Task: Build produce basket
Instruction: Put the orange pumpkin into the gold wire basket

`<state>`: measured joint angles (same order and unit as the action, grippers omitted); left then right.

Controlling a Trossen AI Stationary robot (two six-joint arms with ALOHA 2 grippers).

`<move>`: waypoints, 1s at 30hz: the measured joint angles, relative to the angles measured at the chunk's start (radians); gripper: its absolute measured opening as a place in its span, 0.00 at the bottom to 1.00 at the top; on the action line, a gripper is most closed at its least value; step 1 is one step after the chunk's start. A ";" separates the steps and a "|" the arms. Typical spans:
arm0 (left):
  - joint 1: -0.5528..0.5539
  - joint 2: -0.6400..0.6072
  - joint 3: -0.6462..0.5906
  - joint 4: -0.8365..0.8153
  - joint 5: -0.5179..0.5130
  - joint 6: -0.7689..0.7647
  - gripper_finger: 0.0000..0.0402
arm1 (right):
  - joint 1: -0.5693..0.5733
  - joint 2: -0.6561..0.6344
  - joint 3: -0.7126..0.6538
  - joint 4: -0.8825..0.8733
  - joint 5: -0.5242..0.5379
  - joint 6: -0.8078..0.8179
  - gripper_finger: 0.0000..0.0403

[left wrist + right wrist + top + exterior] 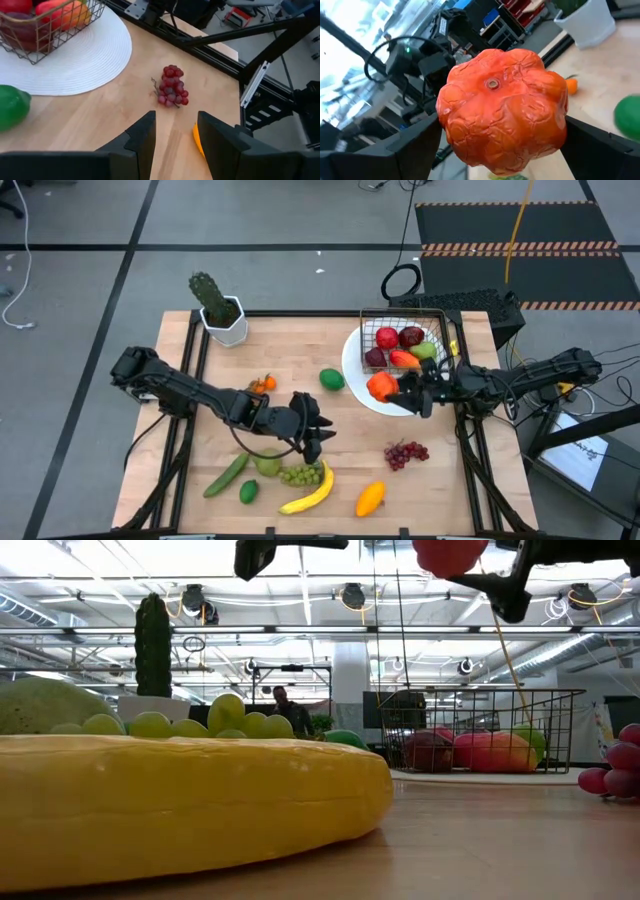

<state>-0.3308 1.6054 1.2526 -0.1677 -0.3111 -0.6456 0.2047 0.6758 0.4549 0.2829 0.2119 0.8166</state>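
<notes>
High view: right pincer (407, 392) grips a red tomato (381, 386); left pincer (314, 430) gapes empty.

A lab: hazard-striped floor mats (520, 248), loose cables (20, 300), ceiling lights (352, 595).

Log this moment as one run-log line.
right gripper: shut on red-orange fruit, over plate beside basket | left gripper: empty, jaws apart, mid-table above green grapes

A: What's sitting on the wooden tabletop (330, 430)?
B: Cactus pot (226, 323) at the back corner, white plate (356, 370), lime (331, 379), small orange (262, 384), purple grapes (405, 453). Along the front: cucumber (226, 475), green grapes (300, 474), banana (311, 493), mango (369, 498).
</notes>
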 joint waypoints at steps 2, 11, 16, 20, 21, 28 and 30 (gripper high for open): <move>0.007 0.000 0.000 0.000 0.000 0.005 0.36 | 0.000 0.000 0.000 0.000 0.000 -0.076 0.89; 0.019 0.000 0.000 0.001 -0.001 -0.006 0.36 | 0.000 0.000 0.000 0.000 -0.001 -0.214 0.89; 0.021 0.000 0.000 0.002 -0.001 -0.002 0.36 | 0.000 -0.001 0.000 0.000 -0.001 -0.155 0.89; 0.022 0.000 0.000 0.002 -0.001 -0.002 0.36 | -0.003 -0.002 0.000 0.001 0.000 -0.046 0.89; 0.022 0.000 0.000 0.002 -0.001 -0.003 0.36 | -0.005 -0.002 0.000 0.001 0.000 -0.014 0.89; 0.023 0.000 0.000 0.007 -0.008 0.004 0.36 | -0.023 -0.002 0.000 -0.002 -0.001 0.249 0.89; 0.024 0.000 0.000 0.007 -0.008 0.019 0.36 | -0.026 -0.002 0.000 -0.003 -0.002 0.330 0.89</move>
<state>-0.3069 1.6058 1.2526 -0.1608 -0.3191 -0.6270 0.1784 0.6739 0.4549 0.2802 0.2104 1.1468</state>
